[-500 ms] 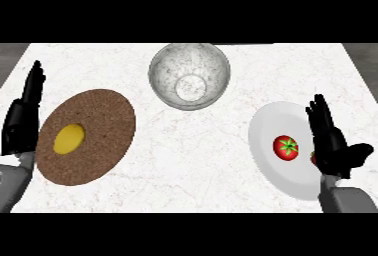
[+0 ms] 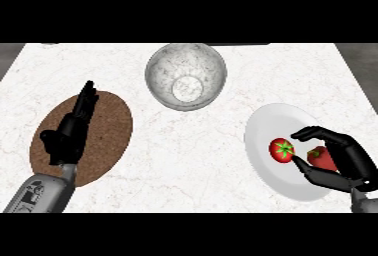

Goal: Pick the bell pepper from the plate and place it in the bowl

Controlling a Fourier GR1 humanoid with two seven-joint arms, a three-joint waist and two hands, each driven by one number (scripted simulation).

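1 bowl (image 2: 185,75) | 1 plate (image 2: 266,125) | 2 red veg (image 2: 281,150) | 1 brown mat (image 2: 111,125) | 2 hands (image 2: 70,132)

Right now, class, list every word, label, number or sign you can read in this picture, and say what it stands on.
None: no readable text anywhere.
The bowl, white plate, brown mat and counter are unmarked.
The red pepper on the plate carries no sticker.
The left forearm shows small dark markings, too small to read as letters or numbers.
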